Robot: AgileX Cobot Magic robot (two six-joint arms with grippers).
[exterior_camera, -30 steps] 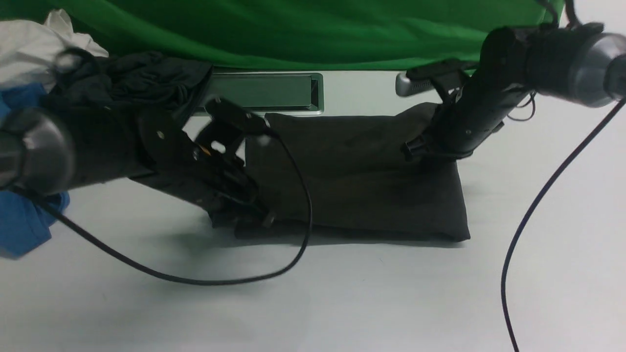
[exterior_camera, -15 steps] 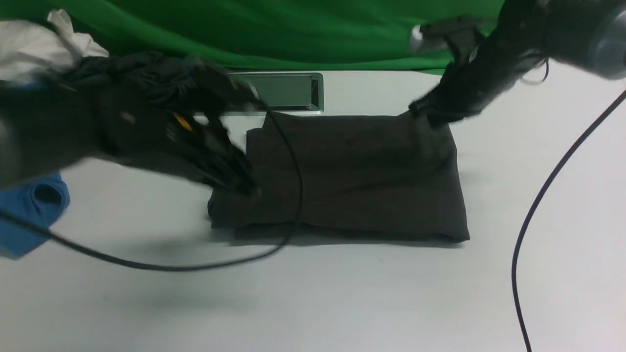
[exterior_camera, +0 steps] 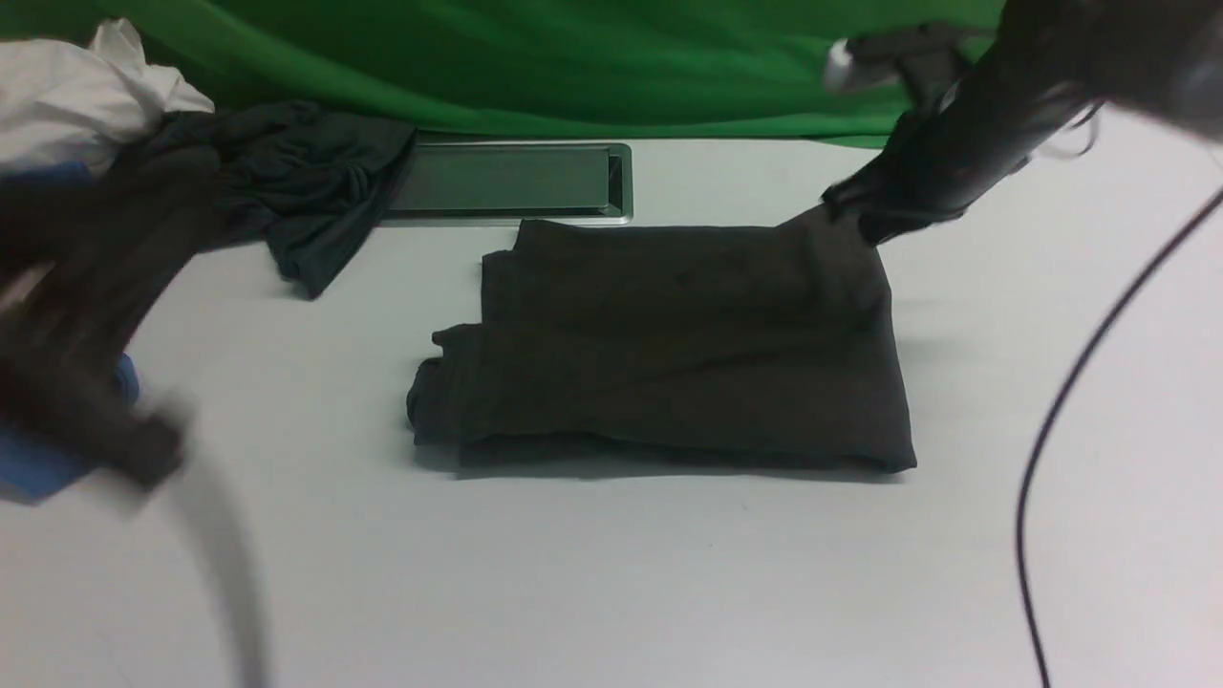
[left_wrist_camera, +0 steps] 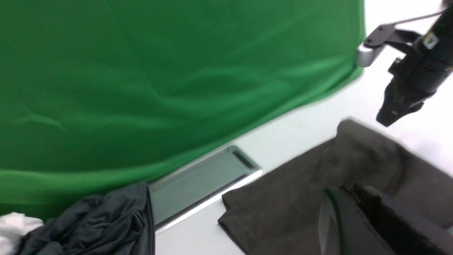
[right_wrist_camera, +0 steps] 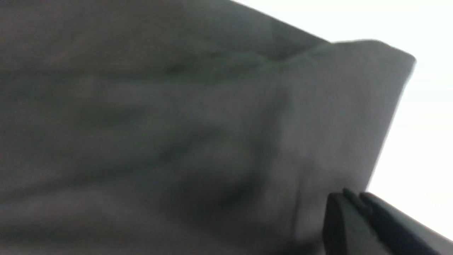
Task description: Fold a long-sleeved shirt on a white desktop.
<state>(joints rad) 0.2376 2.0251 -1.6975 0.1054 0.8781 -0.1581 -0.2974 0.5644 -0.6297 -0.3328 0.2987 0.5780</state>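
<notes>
A green cloth backdrop (exterior_camera: 573,67) hangs in soft folds across the far side of the scene. Even, soft light falls from above, throwing only faint shadows on the pale surface below.

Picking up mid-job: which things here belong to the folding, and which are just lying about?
Job:
- folded dark shirt
- white desk

Lying about:
- crumpled grey garment
- blue shirt
- white cloth
- green backdrop

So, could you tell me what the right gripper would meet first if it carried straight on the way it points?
Probably the folded shirt: the right gripper, jaws shut, points down at its far right corner. Depth is unclear, so it might just clear the edge and land on the white desk.
</notes>
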